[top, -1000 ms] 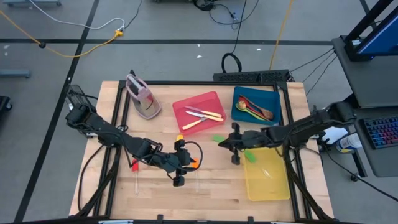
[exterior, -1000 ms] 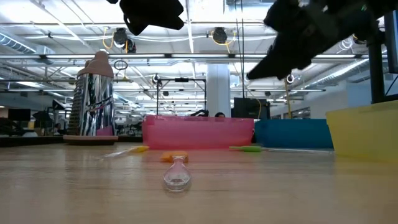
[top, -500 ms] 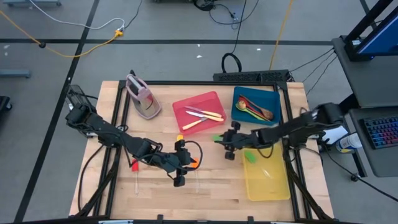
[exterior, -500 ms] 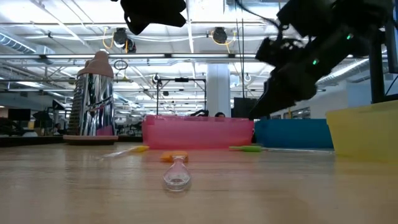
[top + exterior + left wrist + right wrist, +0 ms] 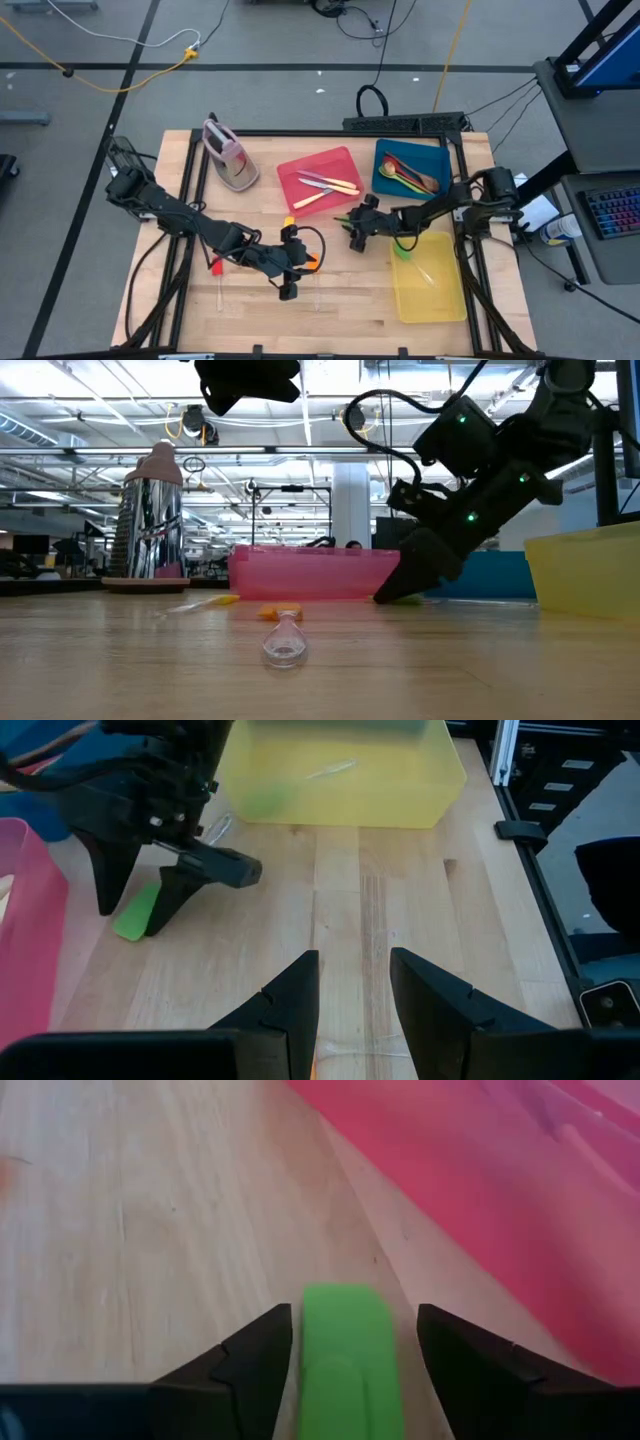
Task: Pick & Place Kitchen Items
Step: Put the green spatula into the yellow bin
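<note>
Table (image 5: 340,300): wooden top, carrying three trays, a box grater and loose utensils
Yellow tray (image 5: 430,280): lying at the right front; a green piece is showing inside its back-left corner
Red tray (image 5: 320,180): holding cream-handled knives; blue tray (image 5: 412,170) behind the right arm, holding spoons
Box grater: standing at the back left
Right gripper (image 5: 352,1342): reaching down to the boards just in front of the red tray, jaws spread wide and gripping nothing, one finger on each side of the green utensil
Left gripper (image 5: 352,982): hanging over the mid-front boards, jaws parted, nothing between them; well apart from the green utensil, so the right arm is the nearer
Green utensil (image 5: 345,1335): lying flat between the right fingers, its long axis running straight ahead along the claw's line, so closing should be catching it across its width
</note>
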